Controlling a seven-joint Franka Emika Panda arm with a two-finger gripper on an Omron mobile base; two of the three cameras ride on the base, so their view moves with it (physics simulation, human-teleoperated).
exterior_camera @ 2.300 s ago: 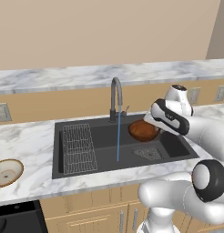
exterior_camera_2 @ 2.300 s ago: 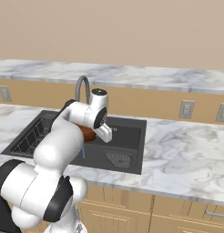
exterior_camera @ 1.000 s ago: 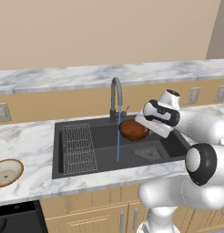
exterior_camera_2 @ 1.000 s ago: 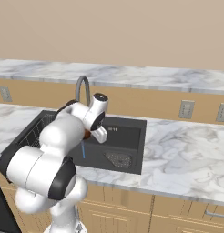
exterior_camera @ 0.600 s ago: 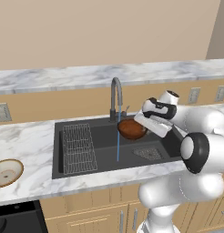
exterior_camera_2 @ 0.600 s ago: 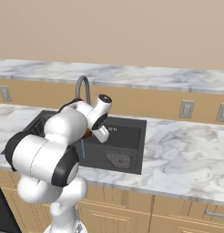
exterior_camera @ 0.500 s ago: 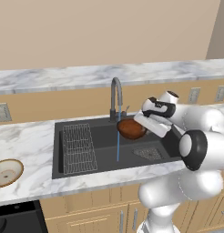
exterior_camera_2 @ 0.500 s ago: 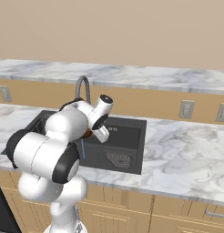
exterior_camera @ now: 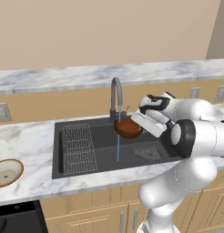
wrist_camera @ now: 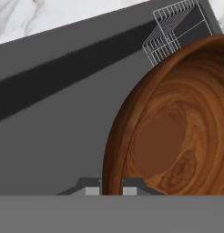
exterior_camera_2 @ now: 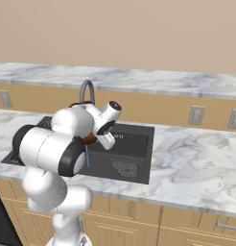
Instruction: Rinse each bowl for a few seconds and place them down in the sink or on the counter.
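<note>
The glossy reddish-brown bowl (exterior_camera: 128, 129) hangs tilted over the black sink (exterior_camera: 103, 160), just under the gooseneck tap (exterior_camera: 115, 97). A thin blue water stream (exterior_camera: 118, 148) falls past the bowl's left edge. My gripper (exterior_camera: 136, 124) is shut on the bowl's rim from the right. In the hand view the bowl (wrist_camera: 177, 136) shows its wood-grain inside, with the rim pinched in my gripper (wrist_camera: 111, 189). In the right base view my arm covers all but a sliver of the bowl (exterior_camera_2: 90, 140). The tan bowl (exterior_camera: 7, 172) sits on the marble counter (exterior_camera: 27, 141) at far left.
A wire rack (exterior_camera: 78, 148) stands in the sink's left half and a mesh drain (exterior_camera: 148, 154) lies at its right. A raised marble ledge (exterior_camera: 86, 75) runs behind the tap. The counter (exterior_camera_2: 196, 158) stretches wide to the sink's right.
My gripper has carried the reddish-brown bowl leftwards across the sink, from right of the tap to the water stream. The elbow has swung higher. The tan bowl has not moved.
</note>
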